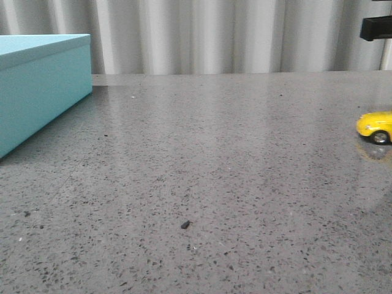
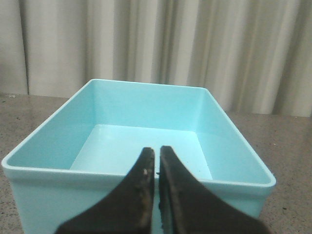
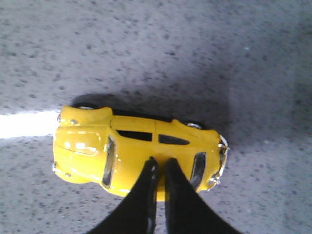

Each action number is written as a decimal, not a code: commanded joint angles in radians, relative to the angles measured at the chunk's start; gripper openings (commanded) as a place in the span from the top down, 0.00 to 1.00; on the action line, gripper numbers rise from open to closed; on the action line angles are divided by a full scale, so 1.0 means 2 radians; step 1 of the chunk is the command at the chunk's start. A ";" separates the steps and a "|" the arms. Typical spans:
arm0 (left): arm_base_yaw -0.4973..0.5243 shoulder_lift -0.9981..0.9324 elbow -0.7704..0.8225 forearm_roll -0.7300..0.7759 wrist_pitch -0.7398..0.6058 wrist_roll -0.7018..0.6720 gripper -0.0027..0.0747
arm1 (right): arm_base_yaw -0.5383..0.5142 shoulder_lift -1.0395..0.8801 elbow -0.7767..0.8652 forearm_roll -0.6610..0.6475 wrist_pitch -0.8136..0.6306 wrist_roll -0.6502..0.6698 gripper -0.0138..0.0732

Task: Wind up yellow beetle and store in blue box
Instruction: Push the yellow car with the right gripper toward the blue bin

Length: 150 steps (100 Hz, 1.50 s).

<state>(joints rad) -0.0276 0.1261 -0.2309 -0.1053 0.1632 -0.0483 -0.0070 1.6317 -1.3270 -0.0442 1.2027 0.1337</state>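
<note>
The beetle [image 3: 139,156] sits on its wheels on the table [image 1: 202,184], far over on the right side in the front view, well apart from the box [image 1: 37,86], which stands at the far left; the right claw [image 3: 159,168] hangs just above the car's roof with its two tips pressed almost together, holding nothing; the left claw [image 2: 156,161] is held level in front of the box with its tips nearly touching too, also holding nothing; the box has no lid on in the left wrist view and looks bare inside; I think the job is at its very start, the car not yet picked up or wound; the next move needs the right claw to stay shut and press down on the car's roof to wind it; the car is small, round and shiny, so it may slip; the box is smooth with flat walls and round corners; the table is hard grey stone with dark specks.
</note>
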 commanded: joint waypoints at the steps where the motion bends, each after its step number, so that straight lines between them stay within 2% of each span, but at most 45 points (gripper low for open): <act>1: 0.001 0.011 -0.017 -0.005 -0.040 -0.005 0.99 | -0.018 0.001 0.004 -0.037 0.011 -0.002 0.91; 31: 0.001 0.011 -0.017 -0.005 -0.040 -0.005 0.99 | -0.053 0.001 0.004 -0.047 0.022 -0.002 0.91; 60: 0.001 0.011 -0.017 -0.005 -0.040 -0.005 0.99 | -0.057 -0.006 0.003 -0.061 0.019 0.000 0.91; 72: 0.001 0.011 -0.017 -0.005 -0.040 -0.005 0.99 | -0.051 -0.045 0.002 -0.053 -0.007 0.002 0.91; 88: 0.001 0.011 -0.017 -0.005 -0.040 -0.005 0.99 | -0.051 -0.127 0.002 -0.002 -0.045 0.002 0.91; 107: 0.001 0.011 -0.017 -0.005 -0.040 -0.005 0.99 | -0.051 -0.190 0.002 0.000 -0.062 0.002 0.91; 150: 0.001 0.011 -0.017 -0.005 -0.040 -0.005 0.99 | -0.051 -0.210 0.004 0.004 -0.070 0.002 0.91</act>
<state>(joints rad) -0.0276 0.1261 -0.2309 -0.1053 0.1632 -0.0483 -0.1050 1.2403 -1.2949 -0.0337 1.1169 0.1337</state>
